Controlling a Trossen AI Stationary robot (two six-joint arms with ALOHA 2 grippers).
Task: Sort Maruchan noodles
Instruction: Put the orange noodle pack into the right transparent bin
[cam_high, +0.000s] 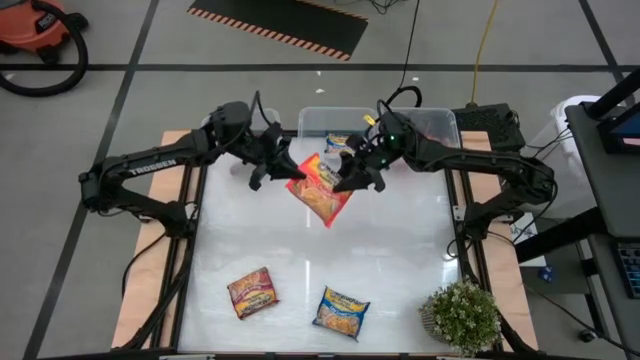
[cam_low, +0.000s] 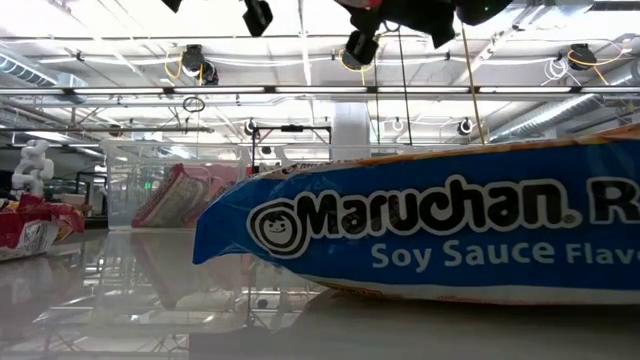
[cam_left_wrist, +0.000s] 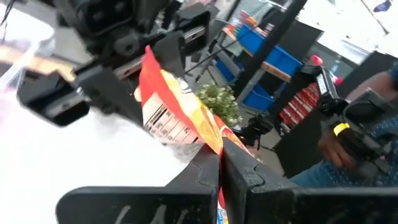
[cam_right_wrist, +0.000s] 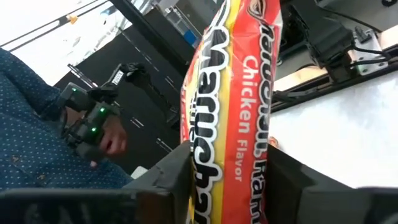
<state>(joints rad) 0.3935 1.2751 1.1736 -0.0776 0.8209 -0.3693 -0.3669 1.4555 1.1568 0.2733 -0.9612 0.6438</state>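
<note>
An orange chicken-flavor Maruchan packet hangs in the air between my two grippers over the far middle of the table. My left gripper is shut on its left end, and my right gripper is shut on its right end. A dark red packet and a blue soy sauce packet lie flat near the table's near edge; the blue packet fills the low view. Another packet lies inside the far clear bin. My left gripper pinches the orange packet's thin edge between its two shut fingers, coming from the table's left. The packet rises away from the fingers, clear of the table. My right gripper has the packet's other end between its fingers, coming from the right, the packet running on past them.
Three clear plastic bins stand side by side at the far edge. A small potted plant sits at the near right corner. A person in a blue shirt stands at the table's near side. The table's middle is bare.
</note>
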